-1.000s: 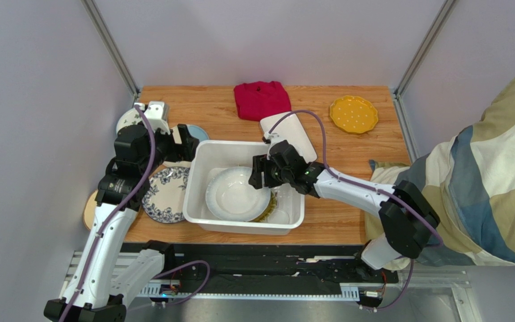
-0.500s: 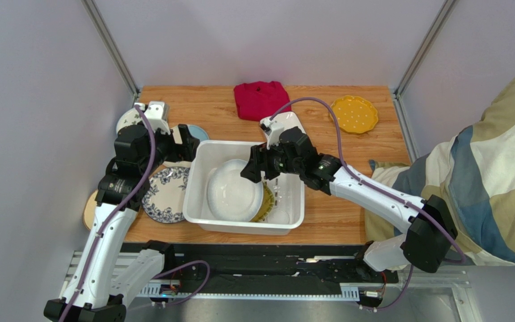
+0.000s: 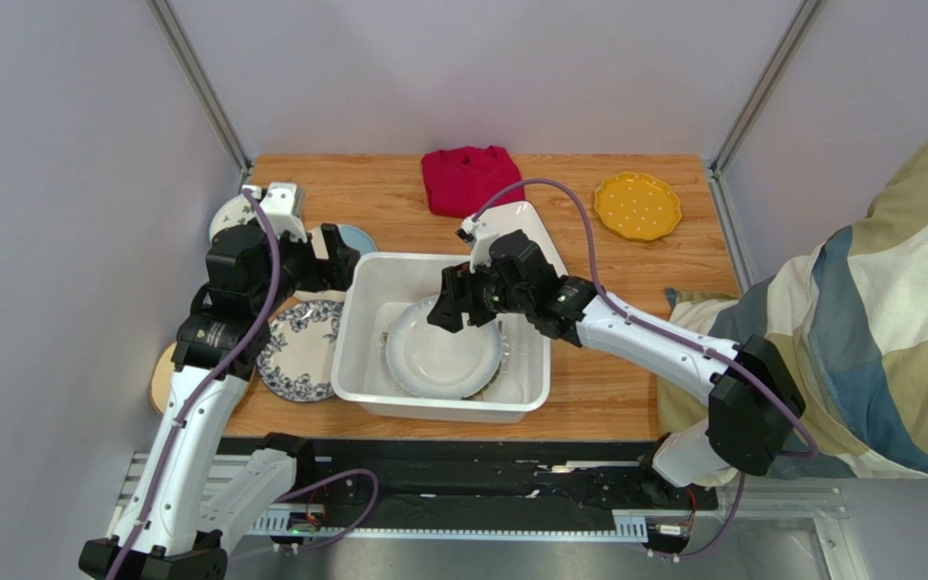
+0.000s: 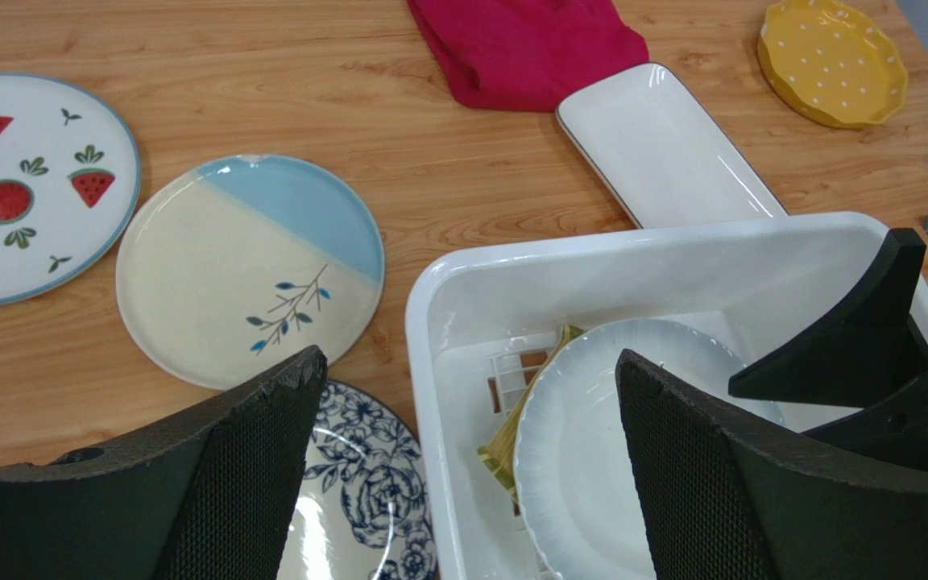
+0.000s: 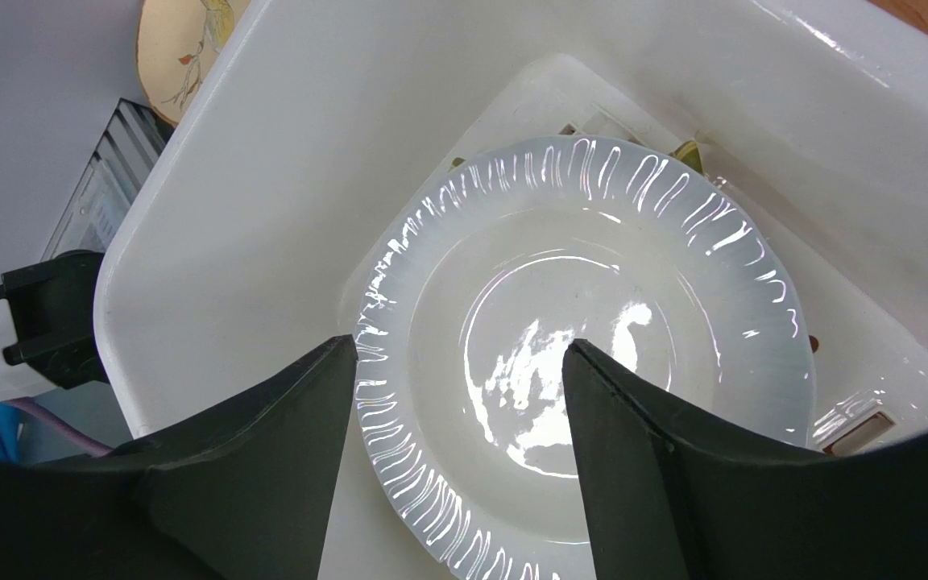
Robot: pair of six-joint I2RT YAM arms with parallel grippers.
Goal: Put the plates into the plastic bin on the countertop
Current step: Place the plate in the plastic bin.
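Note:
The white plastic bin (image 3: 366, 280) stands mid-table on the countertop (image 3: 626, 278). A white round plate (image 3: 442, 353) lies flat in it over a greenish woven-look plate (image 4: 517, 425). My right gripper (image 3: 447, 314) hangs open just above the white plate (image 5: 578, 338), its fingers apart and holding nothing. My left gripper (image 3: 342, 264) is open and empty by the bin's left rim (image 4: 433, 314). Left of the bin lie the blue floral plate (image 3: 297, 351), the cream-and-blue plate (image 4: 245, 266) and the watermelon-print plate (image 4: 21, 187). A white rectangular plate (image 4: 669, 145) and a yellow scalloped plate (image 3: 637, 206) lie behind it.
A folded red cloth (image 3: 471, 178) lies at the table's back edge. A tan plate (image 3: 164, 377) sits at the left table edge, partly under my left arm. Grey walls close the left, back and right sides. Patterned fabric (image 3: 880, 314) hangs at the right.
The white round plate, held tilted at its right rim by my right gripper, now lies flat in the bin. The right gripper let it go and moved left. My left arm stayed still.

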